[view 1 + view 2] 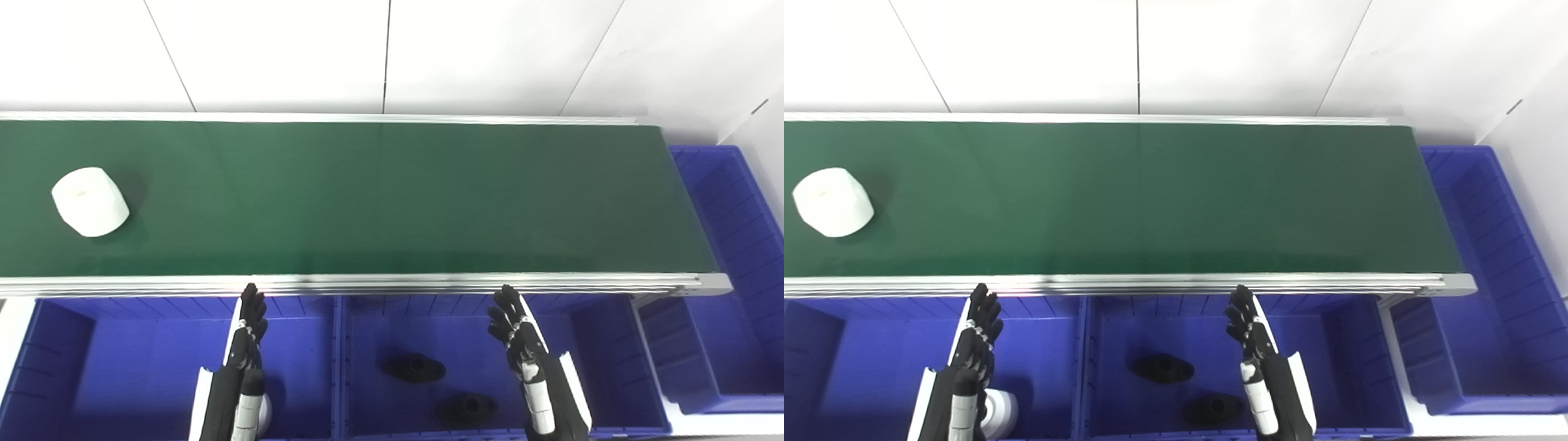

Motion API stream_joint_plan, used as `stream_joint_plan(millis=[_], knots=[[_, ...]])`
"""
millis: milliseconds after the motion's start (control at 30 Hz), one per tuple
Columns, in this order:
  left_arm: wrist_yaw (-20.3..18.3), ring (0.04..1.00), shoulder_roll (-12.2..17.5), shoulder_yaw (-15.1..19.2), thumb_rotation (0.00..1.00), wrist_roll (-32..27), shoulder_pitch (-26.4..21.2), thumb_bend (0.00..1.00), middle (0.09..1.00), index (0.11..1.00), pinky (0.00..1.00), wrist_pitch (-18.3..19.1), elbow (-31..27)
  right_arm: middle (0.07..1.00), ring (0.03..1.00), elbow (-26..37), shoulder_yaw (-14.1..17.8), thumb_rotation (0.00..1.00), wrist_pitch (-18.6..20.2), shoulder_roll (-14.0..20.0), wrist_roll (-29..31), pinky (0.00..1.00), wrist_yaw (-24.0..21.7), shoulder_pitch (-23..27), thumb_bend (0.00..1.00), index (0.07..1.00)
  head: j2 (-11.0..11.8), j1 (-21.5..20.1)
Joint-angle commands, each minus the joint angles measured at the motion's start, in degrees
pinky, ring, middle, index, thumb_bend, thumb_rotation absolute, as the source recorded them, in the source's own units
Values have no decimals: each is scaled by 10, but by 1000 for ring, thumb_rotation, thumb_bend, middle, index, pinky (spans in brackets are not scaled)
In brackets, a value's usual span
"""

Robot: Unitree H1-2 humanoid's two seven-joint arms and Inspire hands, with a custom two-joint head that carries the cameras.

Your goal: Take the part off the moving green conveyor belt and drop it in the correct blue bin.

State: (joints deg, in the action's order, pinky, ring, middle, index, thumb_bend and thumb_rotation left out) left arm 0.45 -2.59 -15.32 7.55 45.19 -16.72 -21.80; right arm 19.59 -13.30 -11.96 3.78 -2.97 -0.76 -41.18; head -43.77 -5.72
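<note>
Left hand: my left hand (248, 343) hangs over the left blue bin (122, 361), its fingers (252, 306) stretched straight toward the belt's near rail, loosely apart, holding nothing.
Right hand: my right hand (520, 343) hangs over the middle blue bin (367, 331), its fingers (507, 306) likewise extended and spread a little, empty.
White part: a white cylindrical part (90, 201) lies tilted on the green conveyor belt (392, 196), far to the left of my left fingers and beyond them, well apart from both hands.
Belt rail: the silver near rail (392, 283) runs just past both sets of fingertips; I cannot tell whether they touch it.
Left bin contents: a white part (999, 411) sits below my left fingers, partly hidden by my forearm.
Middle bin contents: two black parts (415, 367) (468, 407) lie to the left of my right fingers, nearer to me than the fingertips.
Right bin: another blue bin (729, 245) stands at the belt's end, well to the right of my right fingers.
</note>
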Motion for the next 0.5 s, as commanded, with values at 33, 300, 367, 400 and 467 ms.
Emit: stream_joint_plan(millis=[33,300,367,400,467], knots=[[6,1000,-4,-3,1000,14,2,644,1000,1000,1000,-23,-7,960,943,9,3,1000,-15,1,4,923,-6,0,841,979,1,4],[12,999,-12,-5,1000,37,-1,646,1000,1000,999,-29,7,962,951,-9,10,1000,-28,8,14,952,-11,7,838,982,16,31],[13,999,-15,-8,1000,42,-3,637,1000,1000,999,-35,15,963,951,-17,14,1000,-37,11,17,950,-13,10,834,986,23,46],[14,998,-16,-10,1000,43,-4,635,1000,1000,997,-37,19,963,950,-22,17,1000,-42,12,21,950,-15,12,830,986,24,48],[14,998,-17,-16,1000,44,-8,647,1000,1000,997,-40,28,961,945,-29,22,1000,-48,15,30,950,-17,15,829,984,29,62]])
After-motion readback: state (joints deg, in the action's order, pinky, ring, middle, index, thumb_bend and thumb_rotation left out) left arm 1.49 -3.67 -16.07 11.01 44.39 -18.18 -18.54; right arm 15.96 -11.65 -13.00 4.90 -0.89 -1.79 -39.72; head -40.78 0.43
